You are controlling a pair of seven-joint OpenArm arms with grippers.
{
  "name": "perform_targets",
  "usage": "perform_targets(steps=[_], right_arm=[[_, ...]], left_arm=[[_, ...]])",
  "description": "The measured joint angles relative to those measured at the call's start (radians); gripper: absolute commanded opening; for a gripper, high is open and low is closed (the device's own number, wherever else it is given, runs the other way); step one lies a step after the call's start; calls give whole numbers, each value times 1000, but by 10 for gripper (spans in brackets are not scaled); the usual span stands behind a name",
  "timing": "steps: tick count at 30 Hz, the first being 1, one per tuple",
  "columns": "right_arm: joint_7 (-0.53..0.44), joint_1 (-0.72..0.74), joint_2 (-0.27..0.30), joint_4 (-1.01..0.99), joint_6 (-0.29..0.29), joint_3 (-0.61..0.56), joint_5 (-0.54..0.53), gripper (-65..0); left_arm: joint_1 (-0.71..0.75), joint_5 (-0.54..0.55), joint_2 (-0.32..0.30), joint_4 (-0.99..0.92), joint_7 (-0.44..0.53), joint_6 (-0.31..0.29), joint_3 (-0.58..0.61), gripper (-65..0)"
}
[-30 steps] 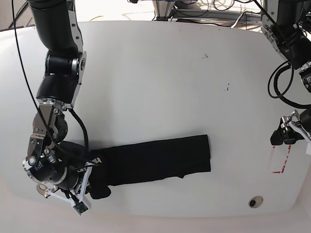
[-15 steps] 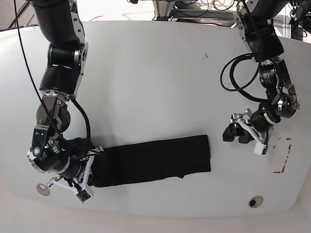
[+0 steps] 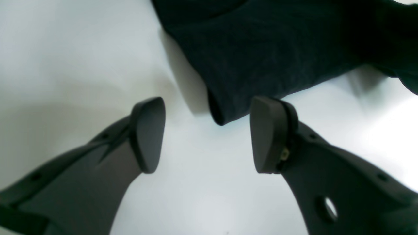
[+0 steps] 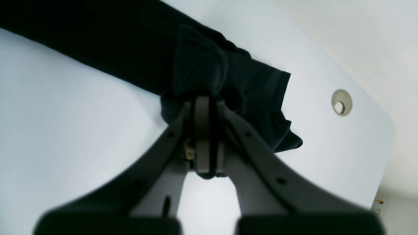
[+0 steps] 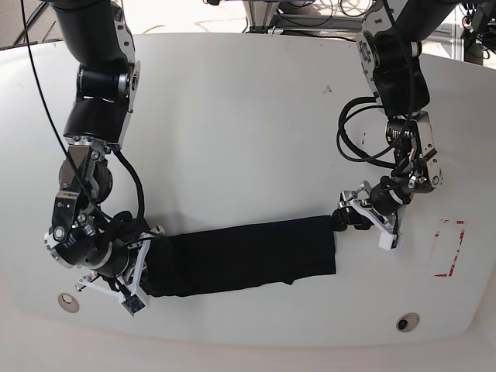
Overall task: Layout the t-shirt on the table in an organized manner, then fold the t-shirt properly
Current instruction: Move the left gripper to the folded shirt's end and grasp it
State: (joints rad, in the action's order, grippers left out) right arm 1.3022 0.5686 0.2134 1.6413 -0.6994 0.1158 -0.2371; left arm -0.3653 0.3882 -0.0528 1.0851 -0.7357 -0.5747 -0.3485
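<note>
Black t-shirt lying as a long folded band on the glossy white worktop, one arm at each end.

The plain black soft fabric t-shirt [image 5: 244,254] lies flat as a narrow strip across the near part of the wide white worktop [image 5: 232,132]. The right pincer [image 4: 205,107] has its jaws pressed together on a bunched fold of cloth at one end of the strip, with the fabric puckered around the fingertips [image 4: 202,130]. The left pincer [image 3: 207,132] hovers at the other end with its jaws spread wide and nothing between them; a rounded corner of the t-shirt sits just ahead of the gap. A red rectangular tape mark [image 5: 448,248] lies well clear of the garment, and a small round hole [image 4: 341,102] shows beside the bunched end.
</note>
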Motion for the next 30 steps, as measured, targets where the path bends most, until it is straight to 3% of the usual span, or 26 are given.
perform_targets(steps=[14,21,30], right_arm=[[0,-8,0,0,0,0,1,-650],[0,-8,0,0,0,0,0,-650],[0,-11,9,0,0,0,-4,-650]], left_arm=[[-100,-3,50,-317,155,3,0,-265],[-101,-3,88,-331,161,1,1,-265],[-109,-3,88,-331,161,2,-4,-265]])
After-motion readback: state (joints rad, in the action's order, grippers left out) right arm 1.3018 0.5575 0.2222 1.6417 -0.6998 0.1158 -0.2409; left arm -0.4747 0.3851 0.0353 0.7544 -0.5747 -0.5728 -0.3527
